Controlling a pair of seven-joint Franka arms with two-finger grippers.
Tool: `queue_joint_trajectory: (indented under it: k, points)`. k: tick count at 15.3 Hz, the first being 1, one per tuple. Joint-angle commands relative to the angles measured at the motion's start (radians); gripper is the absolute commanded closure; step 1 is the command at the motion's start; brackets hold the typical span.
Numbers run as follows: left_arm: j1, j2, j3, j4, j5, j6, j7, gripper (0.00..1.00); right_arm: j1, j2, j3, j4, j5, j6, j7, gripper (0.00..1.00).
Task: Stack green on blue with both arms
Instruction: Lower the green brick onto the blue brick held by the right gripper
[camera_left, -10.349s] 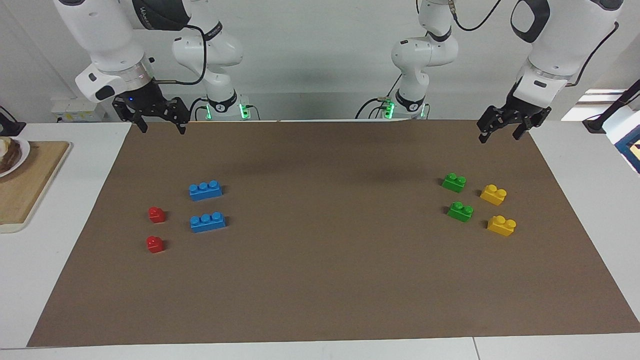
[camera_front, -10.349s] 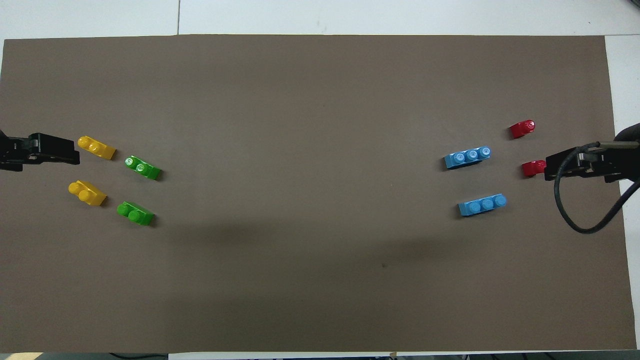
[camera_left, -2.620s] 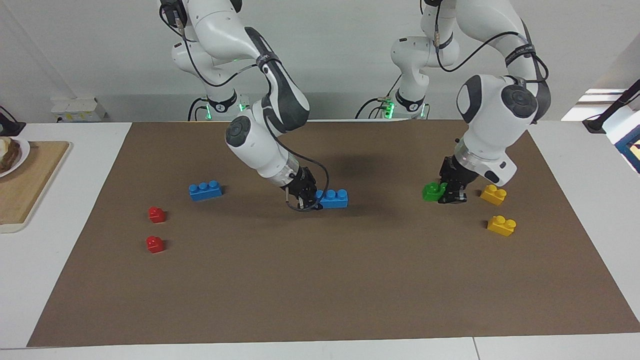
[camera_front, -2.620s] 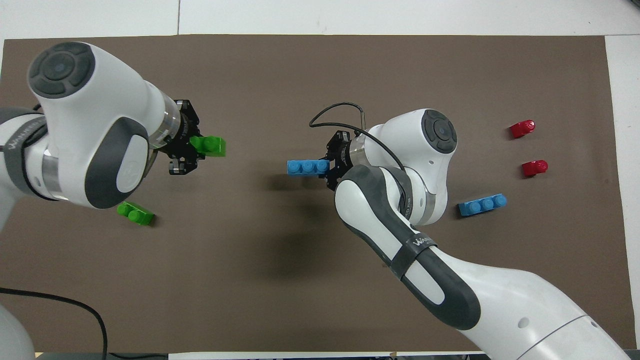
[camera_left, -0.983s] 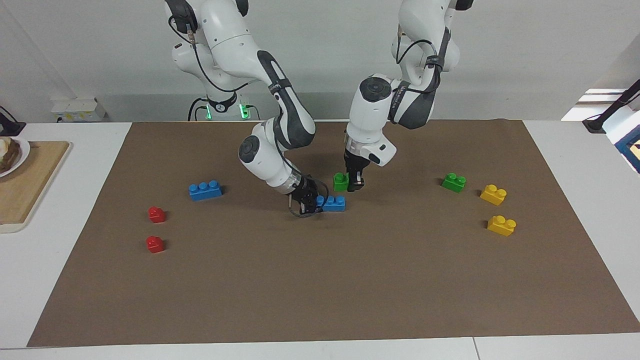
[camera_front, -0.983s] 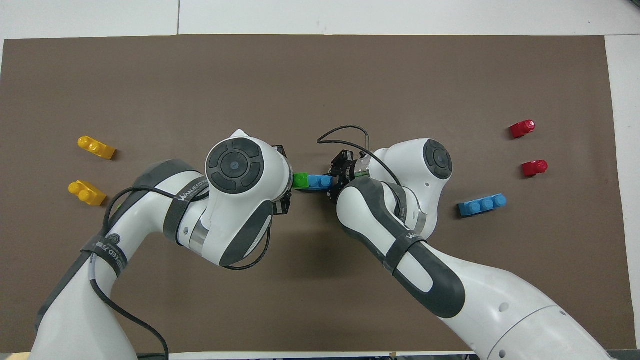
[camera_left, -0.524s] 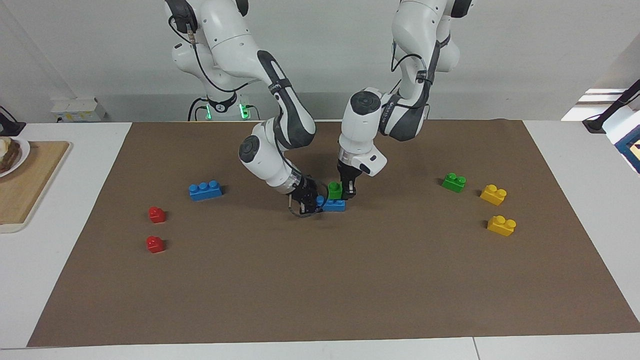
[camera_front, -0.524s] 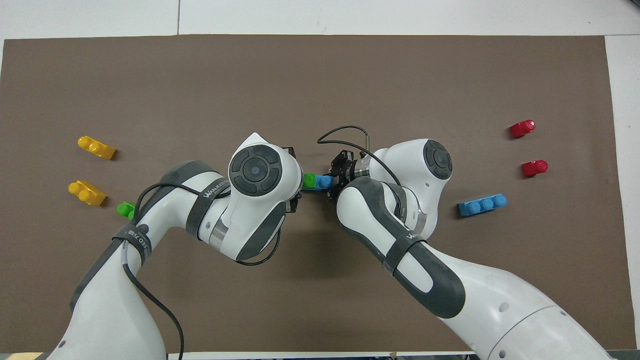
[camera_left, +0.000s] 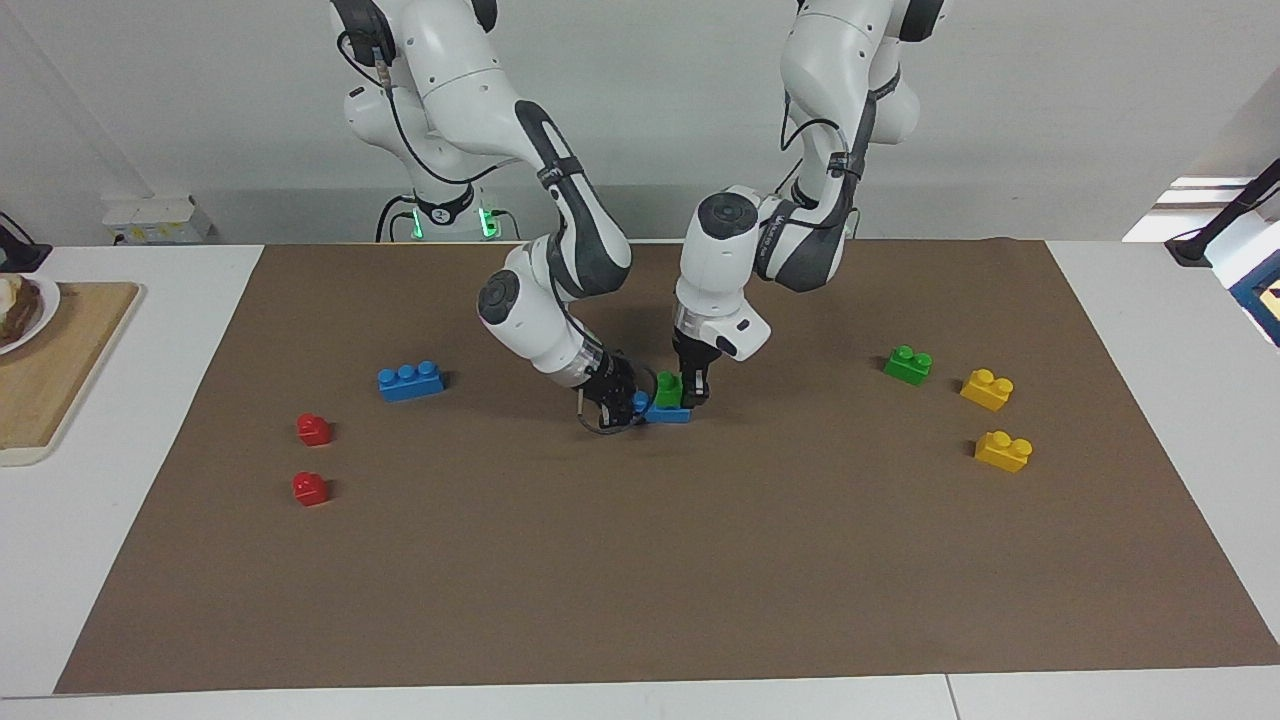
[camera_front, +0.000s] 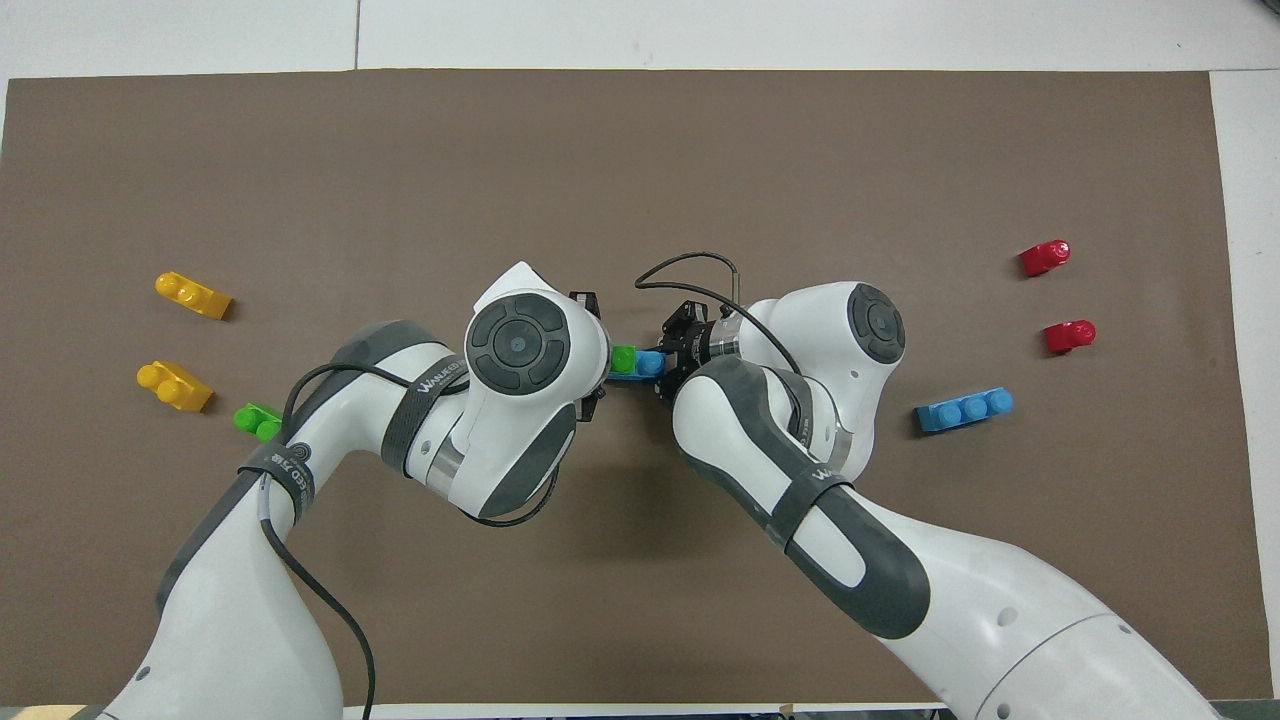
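My right gripper (camera_left: 618, 396) is shut on one end of a blue three-stud brick (camera_left: 668, 413) and holds it low at the middle of the mat. My left gripper (camera_left: 684, 393) is shut on a green two-stud brick (camera_left: 668, 388) and presses it onto the blue brick's end toward the left arm. In the overhead view the green brick (camera_front: 622, 360) covers only the left end of the blue brick (camera_front: 649, 363). The right gripper (camera_front: 673, 357) adjoins it, and my left gripper is hidden under its own wrist. The other blue brick (camera_left: 411, 381) and the other green brick (camera_left: 908, 364) lie on the mat.
Two yellow bricks (camera_left: 987, 389) (camera_left: 1003, 450) lie toward the left arm's end, next to the loose green one. Two red bricks (camera_left: 313, 429) (camera_left: 309, 488) lie toward the right arm's end. A wooden board (camera_left: 55, 370) sits off the brown mat (camera_left: 640, 580).
My left gripper has carried the green brick sideways over the blue brick and lowered it onto its studs. My right gripper has carried the blue brick to the middle of the mat.
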Motion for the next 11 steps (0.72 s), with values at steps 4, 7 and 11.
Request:
queue_joint_trajectory:
  k: [4, 7, 11]
  points:
    - [-0.017, 0.057, 0.019, -0.005, 0.036, 0.047, 0.041, 1.0, 0.001, 0.017, -0.002, -0.031, 0.035, 0.051, -0.058, 1.0]
    - [-0.016, 0.059, 0.019, -0.005, 0.036, 0.05, 0.044, 1.0, 0.0, 0.017, -0.002, -0.031, 0.035, 0.051, -0.058, 1.0]
    - [-0.005, 0.039, 0.019, -0.002, 0.036, 0.03, 0.057, 0.0, 0.0, 0.017, -0.002, -0.031, 0.035, 0.051, -0.056, 1.0]
